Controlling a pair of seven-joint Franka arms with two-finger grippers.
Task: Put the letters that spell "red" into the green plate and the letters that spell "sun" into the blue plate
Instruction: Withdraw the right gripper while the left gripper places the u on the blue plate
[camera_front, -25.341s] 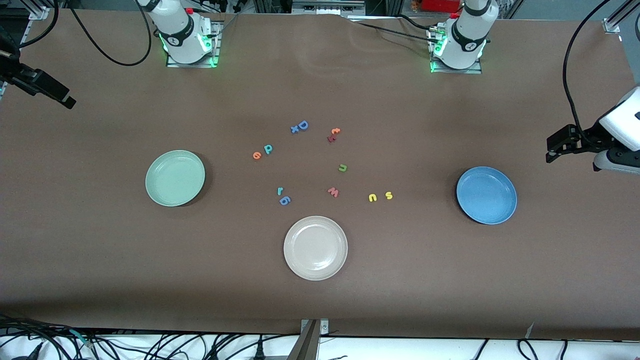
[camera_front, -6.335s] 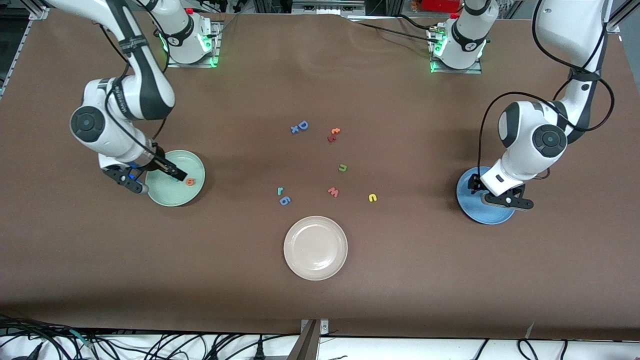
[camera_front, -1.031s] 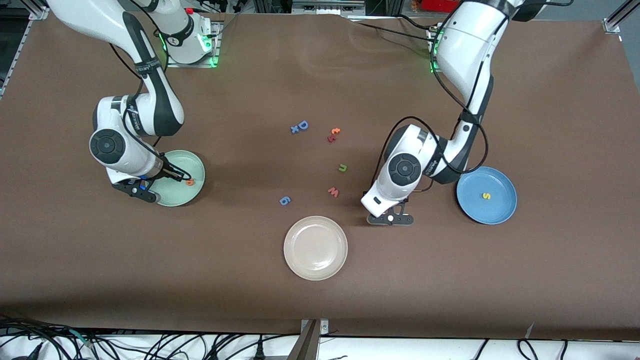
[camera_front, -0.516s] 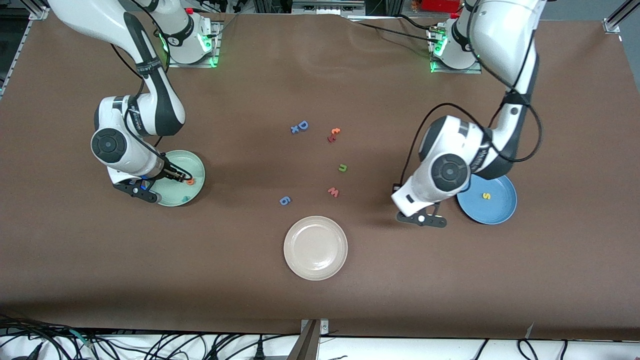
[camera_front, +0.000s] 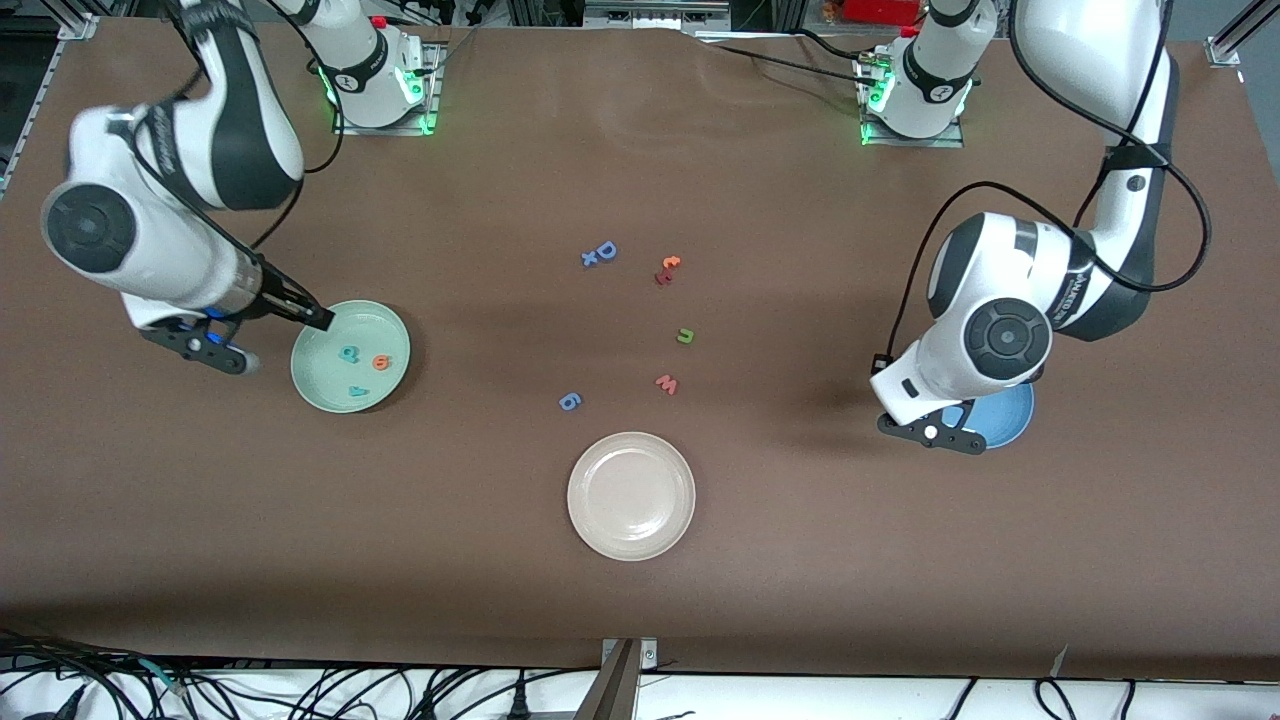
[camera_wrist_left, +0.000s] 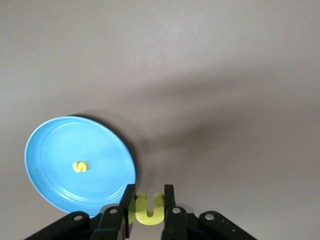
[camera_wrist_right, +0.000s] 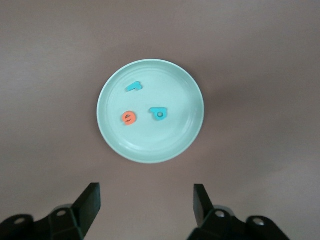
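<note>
Front view first: the green plate (camera_front: 350, 357) sits toward the right arm's end of the counter (camera_front: 640, 600), and all three of its letters are in! The teal "r" (camera_front: 354, 391), the orange "e" (camera_front: 381, 362) and the teal "d" (camera_front: 348, 352) lie apart from one another on the plate. The right pincer (camera_wrist_right: 145, 202) hangs in the air just off that plate's rim, fingers spread wide, nothing between them.

Over at the left arm's end, the left pincer (camera_wrist_left: 148, 206) is clamped on the yellow "u" (camera_wrist_left: 148, 209), up in the air just beside the rim of the blue plate (camera_wrist_left: 100, 195). The yellow "s" (camera_wrist_left: 79, 166) lies flat in that plate.

Mid-counter, the green "n" (camera_front: 685, 336) rests on the bare surface, with a pink "w" (camera_front: 667, 383) nearer the camera. A blue "6" (camera_front: 569, 401) lies near the white plate (camera_front: 631, 495). A blue "D" (camera_front: 604, 251) and a small orange-and-red pair (camera_front: 667, 269) lie farther from the camera.
</note>
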